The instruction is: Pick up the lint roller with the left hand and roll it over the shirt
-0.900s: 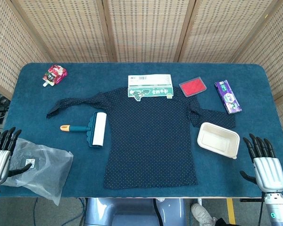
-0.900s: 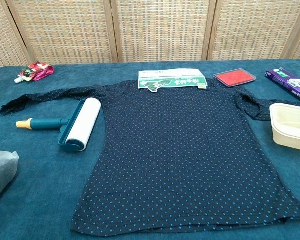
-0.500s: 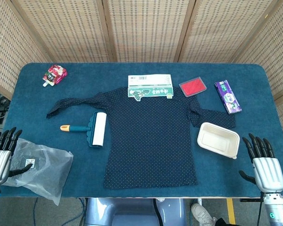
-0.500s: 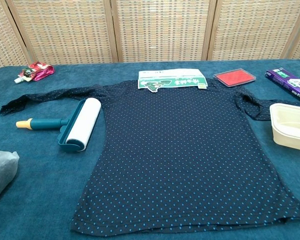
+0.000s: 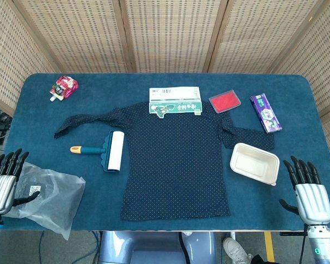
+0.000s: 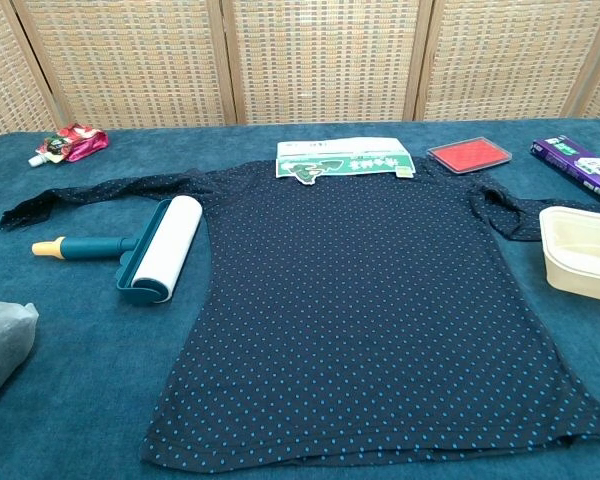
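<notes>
A blue worktop (image 5: 33, 110) carries a dark navy shirt (image 5: 176, 165) with small blue dots, spread flat with its left sleeve stretched out. Just beside the shirt's left edge lies the lint roller (image 5: 107, 150), untouched: a white roll in a teal frame, with a teal handle ending in an orange tip. The left robot hand (image 5: 3, 184) hovers at the near-left corner, over a clear plastic bag (image 5: 49, 195), fingers spread and empty. The right robot hand (image 5: 308, 192) waits at the near-right corner, also spread and empty.

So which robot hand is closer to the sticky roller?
Left. The left hand hovers at the table's near-left corner, just below-left of the lint roller. The right hand is far across, past the shirt.
</notes>
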`<state>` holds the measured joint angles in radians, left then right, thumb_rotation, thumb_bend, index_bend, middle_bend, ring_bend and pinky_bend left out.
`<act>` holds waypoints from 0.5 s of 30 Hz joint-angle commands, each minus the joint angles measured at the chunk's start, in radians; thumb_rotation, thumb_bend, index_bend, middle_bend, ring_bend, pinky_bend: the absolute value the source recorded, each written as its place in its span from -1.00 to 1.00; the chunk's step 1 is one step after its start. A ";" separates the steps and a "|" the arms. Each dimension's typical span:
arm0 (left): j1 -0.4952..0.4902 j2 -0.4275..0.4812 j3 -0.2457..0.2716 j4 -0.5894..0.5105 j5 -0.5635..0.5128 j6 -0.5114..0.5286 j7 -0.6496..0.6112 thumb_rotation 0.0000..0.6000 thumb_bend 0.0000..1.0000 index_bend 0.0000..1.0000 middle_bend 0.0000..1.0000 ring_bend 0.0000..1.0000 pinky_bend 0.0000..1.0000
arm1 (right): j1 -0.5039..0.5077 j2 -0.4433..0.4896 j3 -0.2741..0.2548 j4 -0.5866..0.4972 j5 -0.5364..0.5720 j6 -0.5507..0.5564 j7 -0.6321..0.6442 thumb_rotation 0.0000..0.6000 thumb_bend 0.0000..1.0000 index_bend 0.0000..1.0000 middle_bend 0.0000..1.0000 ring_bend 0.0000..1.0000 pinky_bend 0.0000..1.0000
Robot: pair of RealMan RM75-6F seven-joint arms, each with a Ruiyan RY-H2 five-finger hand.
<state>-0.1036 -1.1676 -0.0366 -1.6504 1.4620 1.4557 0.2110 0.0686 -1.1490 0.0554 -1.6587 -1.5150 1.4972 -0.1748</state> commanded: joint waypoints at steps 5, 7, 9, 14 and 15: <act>-0.003 -0.003 -0.005 -0.003 -0.007 -0.002 0.005 1.00 -0.80 -1.00 -1.00 -1.00 -1.00 | -0.001 0.003 0.002 -0.002 0.001 0.003 0.009 1.00 -0.70 -1.00 -1.00 -1.00 -1.00; -0.009 -0.001 -0.014 -0.008 -0.018 -0.008 0.005 1.00 -0.80 -1.00 -1.00 -1.00 -1.00 | 0.000 0.002 0.002 -0.001 0.004 -0.001 0.012 1.00 -0.70 -1.00 -1.00 -1.00 -1.00; -0.015 0.000 -0.021 -0.011 -0.025 -0.013 0.008 1.00 -0.80 -1.00 -1.00 -1.00 -1.00 | 0.001 0.001 0.002 0.002 0.005 -0.003 0.014 1.00 -0.71 -1.00 -1.00 -1.00 -1.00; -0.070 -0.003 -0.088 -0.020 -0.067 -0.045 0.025 1.00 -0.79 -1.00 -1.00 -0.99 -0.87 | 0.004 -0.008 0.002 0.011 0.003 -0.008 0.013 1.00 -0.71 -1.00 -1.00 -1.00 -1.00; -0.080 -0.003 -0.098 -0.022 -0.077 -0.054 0.031 1.00 -0.79 -1.00 -0.97 -0.95 -0.79 | 0.004 -0.009 0.002 0.012 0.003 -0.008 0.013 1.00 -0.71 -1.00 -1.00 -1.00 -1.00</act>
<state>-0.1656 -1.1699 -0.1159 -1.6672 1.4024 1.4180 0.2311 0.0729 -1.1584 0.0572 -1.6469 -1.5119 1.4887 -0.1619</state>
